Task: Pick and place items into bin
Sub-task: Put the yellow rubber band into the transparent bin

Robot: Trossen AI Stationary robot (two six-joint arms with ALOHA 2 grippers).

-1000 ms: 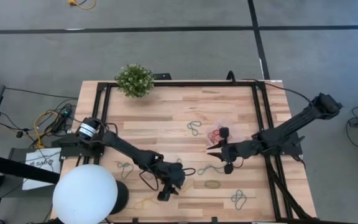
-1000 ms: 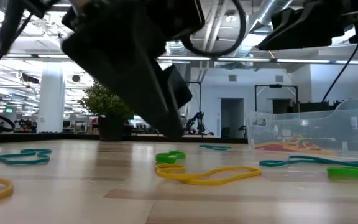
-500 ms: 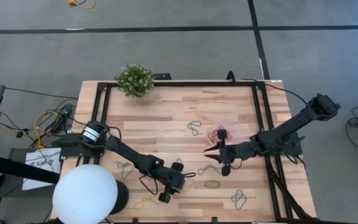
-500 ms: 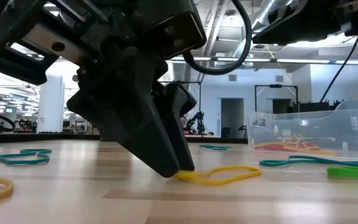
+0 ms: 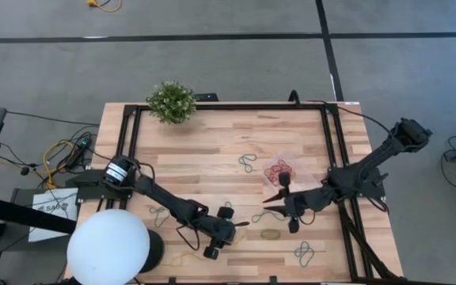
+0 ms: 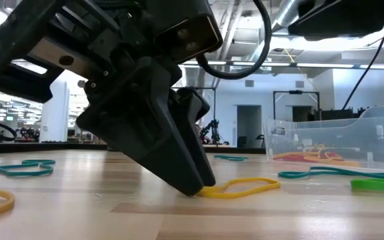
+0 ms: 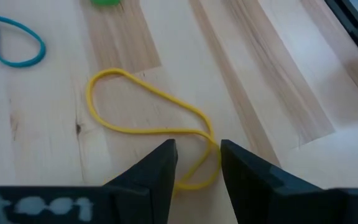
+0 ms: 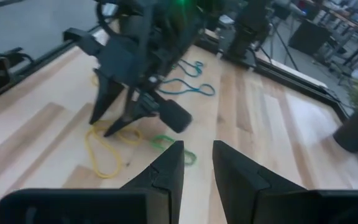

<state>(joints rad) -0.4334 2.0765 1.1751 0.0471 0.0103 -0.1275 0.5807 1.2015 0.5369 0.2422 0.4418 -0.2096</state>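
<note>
From overhead, the left gripper (image 5: 229,230) hides most of the yellow band (image 7: 151,118). Its fingers are down on the table, slightly parted, straddling one end of the loop. The right gripper (image 5: 279,199), narrowly open and empty, hovers beside the bin (image 5: 286,172).

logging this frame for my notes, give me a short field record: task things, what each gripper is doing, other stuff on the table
bin: clear bin right of table centre, red and yellow bands inside
target item: yellow band on the wood
left gripper: left gripper at the table surface, fingers open, straddling one end of the yellow band
right gripper: right gripper above the table near the bin, holding nothing, fingers slightly apart
loose items: teal band, green band
other: potted plant at a far corner
</note>
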